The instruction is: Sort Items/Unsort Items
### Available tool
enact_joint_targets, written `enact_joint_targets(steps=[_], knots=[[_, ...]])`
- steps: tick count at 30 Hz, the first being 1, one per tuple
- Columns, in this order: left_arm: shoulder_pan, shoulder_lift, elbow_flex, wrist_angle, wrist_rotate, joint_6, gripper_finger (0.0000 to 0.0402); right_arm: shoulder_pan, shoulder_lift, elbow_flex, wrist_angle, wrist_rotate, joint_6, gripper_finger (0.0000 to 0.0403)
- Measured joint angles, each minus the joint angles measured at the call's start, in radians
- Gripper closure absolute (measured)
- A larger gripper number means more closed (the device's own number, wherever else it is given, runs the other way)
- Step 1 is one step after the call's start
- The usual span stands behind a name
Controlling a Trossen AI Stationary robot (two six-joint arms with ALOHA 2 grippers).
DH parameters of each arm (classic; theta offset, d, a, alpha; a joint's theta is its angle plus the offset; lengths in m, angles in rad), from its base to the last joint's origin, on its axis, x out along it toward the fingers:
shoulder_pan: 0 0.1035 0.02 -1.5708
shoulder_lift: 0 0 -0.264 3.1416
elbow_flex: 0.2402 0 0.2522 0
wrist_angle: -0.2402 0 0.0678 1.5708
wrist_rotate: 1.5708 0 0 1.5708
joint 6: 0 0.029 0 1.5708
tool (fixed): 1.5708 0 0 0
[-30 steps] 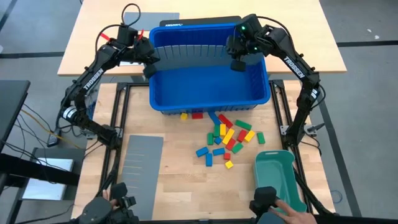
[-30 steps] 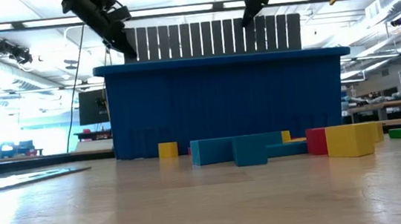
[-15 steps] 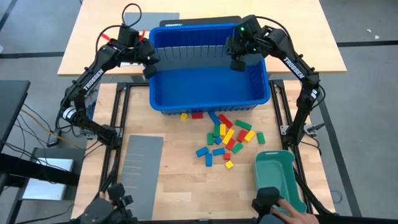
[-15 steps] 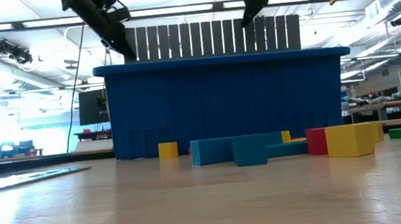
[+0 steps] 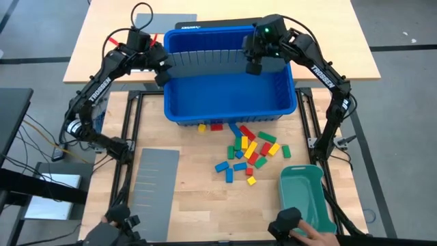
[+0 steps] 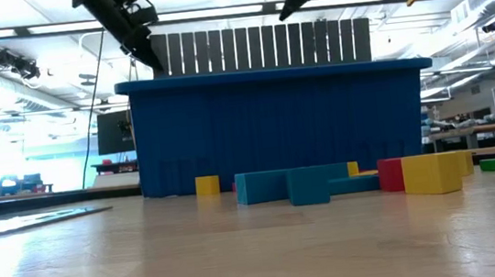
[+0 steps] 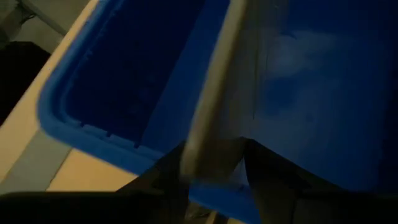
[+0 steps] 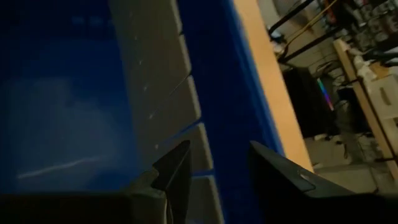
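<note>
Up at the far rim of the blue bin (image 5: 229, 96), the left hand (image 5: 162, 74) straddles the upright grey divider (image 5: 205, 61), fingers parted; the right hand (image 5: 253, 66) hangs above it, fingers parted, empty. Toy blocks (image 5: 249, 150) lie scattered on the counter (image 5: 198, 198) near the bin

Divider sheet (image 5: 205, 60) upright in the bin (image 5: 229, 109) — blocks (image 5: 249, 150) before it, tray (image 5: 304, 191) right of them

The blue bin (image 6: 278, 126) stands behind the blocks (image 6: 431, 174) from table height. Up top, a person's hand (image 5: 315, 236) is cut off at the tabletop's near edge. Left fingers (image 7: 273, 186) blur darkly; the divider's (image 7: 208, 118) edge disappears between them.
</note>
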Motion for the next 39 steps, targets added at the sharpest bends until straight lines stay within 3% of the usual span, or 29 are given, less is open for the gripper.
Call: enact_joint_targets(steps=[17,23,26,32,39], knots=[[0.002,-0.14,0.001,0.012,-0.151,0.0,0.0248,0.02,-0.01,0.0,0.041,-0.029,0.01,0.0253],[0.001,-0.192,0.001,0.034,-0.126,-0.02,0.0249,0.019,-0.01,0.0,0.038,-0.029,0.018,0.0264],[0.001,-0.215,0.001,0.07,-0.055,-0.053,0.0249,0.019,-0.01,0.0,0.038,-0.029,0.02,0.0295],[0.0,-0.223,0.001,0.241,0.284,-0.218,0.0269,0.015,-0.01,0.0,0.045,-0.03,0.101,0.0392],[-0.068,-0.107,0.001,0.393,0.325,-0.281,0.036,-0.021,-0.011,-0.007,0.089,-0.087,0.24,0.04]])
